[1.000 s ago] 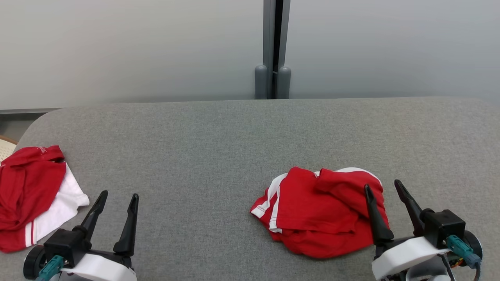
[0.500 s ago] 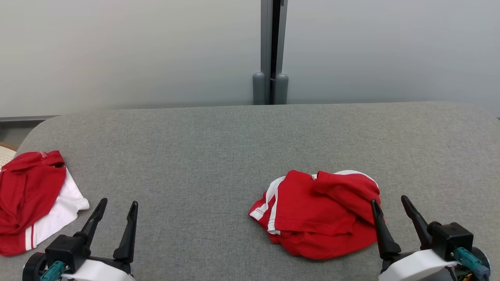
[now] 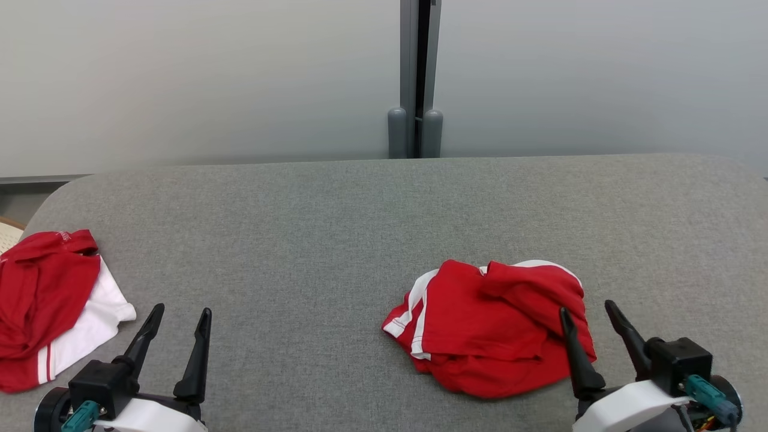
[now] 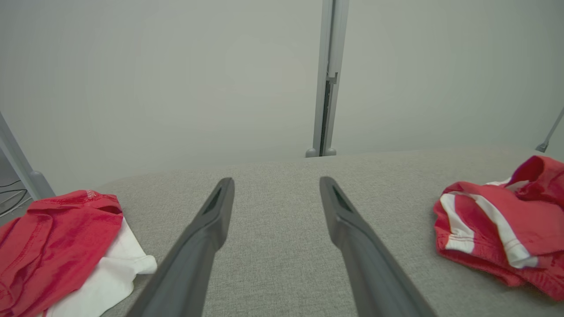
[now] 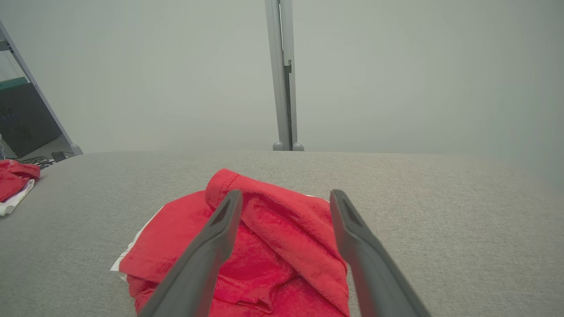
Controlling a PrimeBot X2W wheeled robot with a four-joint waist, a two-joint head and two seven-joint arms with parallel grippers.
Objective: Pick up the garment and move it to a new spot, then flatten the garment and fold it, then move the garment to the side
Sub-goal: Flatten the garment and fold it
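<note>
A crumpled red garment [image 3: 486, 324] with white side stripes lies on the grey table, right of centre near the front; it also shows as the garment [image 4: 498, 229] and the garment [image 5: 264, 246]. My right gripper [image 3: 586, 307] stands open at its right edge, nothing held. In the right wrist view the right gripper [image 5: 286, 192] frames a raised red fold between its fingers. At the lower left my left gripper [image 3: 180, 311] stands open over bare table, well apart from this garment. From its wrist, the left gripper [image 4: 276, 180] has nothing between its fingers.
A second red and white garment [image 3: 42, 300] lies at the table's [image 3: 300, 228] left edge, just left of my left gripper. A grey post [image 3: 415, 72] rises behind the table against a pale wall. Bare grey cloth surface spans the middle and back.
The head view shifted slightly. My right gripper drew back toward the table's near edge, then edged left. Both grippers stayed open; the garments did not move.
</note>
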